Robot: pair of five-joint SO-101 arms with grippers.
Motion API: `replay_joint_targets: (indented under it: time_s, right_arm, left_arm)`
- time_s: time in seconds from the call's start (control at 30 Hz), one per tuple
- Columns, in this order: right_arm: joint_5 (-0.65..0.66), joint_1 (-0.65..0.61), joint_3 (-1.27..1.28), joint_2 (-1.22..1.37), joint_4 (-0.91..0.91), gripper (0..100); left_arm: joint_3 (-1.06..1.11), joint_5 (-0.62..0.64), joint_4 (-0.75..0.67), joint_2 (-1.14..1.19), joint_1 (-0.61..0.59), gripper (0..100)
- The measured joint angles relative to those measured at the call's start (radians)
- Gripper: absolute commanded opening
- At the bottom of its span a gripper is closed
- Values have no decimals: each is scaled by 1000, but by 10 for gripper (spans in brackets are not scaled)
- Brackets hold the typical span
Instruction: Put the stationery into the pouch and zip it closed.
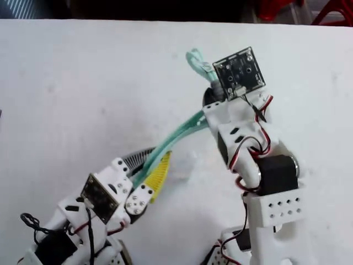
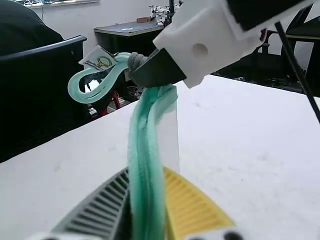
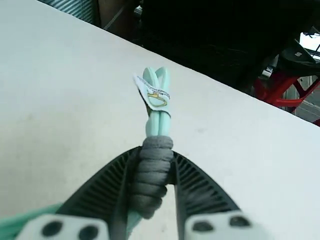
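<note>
Nearest the arm bases, the left gripper [image 2: 147, 200] has its grey and yellow fingers pressed together on one end of the mint-green pouch [image 1: 176, 132], gripping it edge-on so that the end is anchored low over the white table [image 1: 83, 83]. From there the pouch runs as a narrow, taut band up and away towards the other arm, lifted off the tabletop and not lying on it. That stretch looks deliberate: a zip runs cleanly only when the fabric is under tension, so one arm probably serves as the fixed end. At the far end the right gripper [image 3: 156, 152] is clamped on the grey pull [image 3: 152, 175], a thick braided piece seated deep between its black ribbed fingers, which suits drawing the slider along the pouch's length. Just beyond the pull, the pouch's green loop strap [image 3: 157, 100] sticks out free with a small paper tag [image 3: 152, 92] on it, held by nothing. Whether the stationery is inside, and how far the zip is closed, I cannot tell from these angles.
</note>
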Motion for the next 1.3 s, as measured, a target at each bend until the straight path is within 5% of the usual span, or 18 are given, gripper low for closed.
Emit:
replay_joint_targets:
  time_s: [0.53, 1.3]
  right_arm:
    - [18, 235, 114, -5, -212, 17]
    - [54, 269, 180, -9, -350, 17]
  left_arm:
    - [0, 0, -2, 2, 0, 22]
    - [-2, 0, 12, 2, -17, 21]
